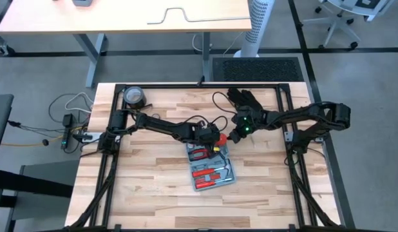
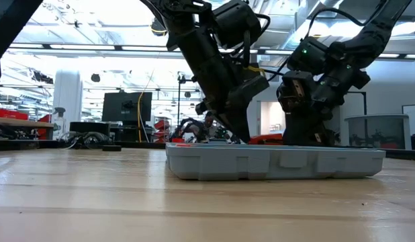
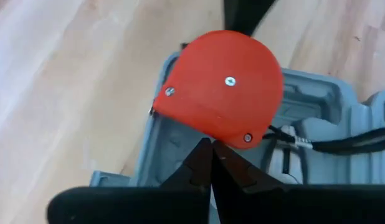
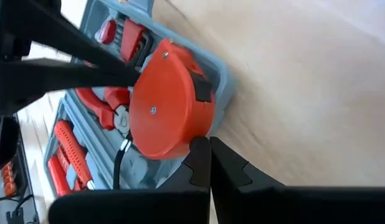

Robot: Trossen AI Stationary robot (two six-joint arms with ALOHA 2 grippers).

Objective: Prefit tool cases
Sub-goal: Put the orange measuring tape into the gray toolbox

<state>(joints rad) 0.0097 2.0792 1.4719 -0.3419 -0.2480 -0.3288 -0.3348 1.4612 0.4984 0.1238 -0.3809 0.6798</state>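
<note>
We see the light-blue tool case (image 1: 212,166) lying open and flat on the wooden table (image 1: 147,187), near the table's middle and slightly toward the right arm's side. In the high view its grey-blue moulded slots hold several red-handled tools (image 1: 208,173), laid side by side along the case. The right wrist view shows the same contents closer: red-handled pliers (image 4: 105,102) and further red grips (image 4: 61,155) seated in their recesses.

At the far end of the case sits a round red tape measure (image 3: 220,87), resting on or in the corner recess; we cannot tell whether it is fully seated. A black clip shows on its rim in the right wrist view.

Both grippers meet at this end. The left gripper (image 1: 215,137) has its fingers brought together, their tips just at the tape measure's edge; we cannot tell whether they grip anything. The right gripper (image 1: 232,137) likewise shows its fingers drawn together, tips close to the red housing beside the case's outer wall.

In the low view the case (image 2: 274,163) lies level on the boards, both arms descending onto it from above.

Farther back on the table we note a black glove (image 1: 245,100) near the right arm and a roll of tape (image 1: 133,96) in the far left corner.
</note>
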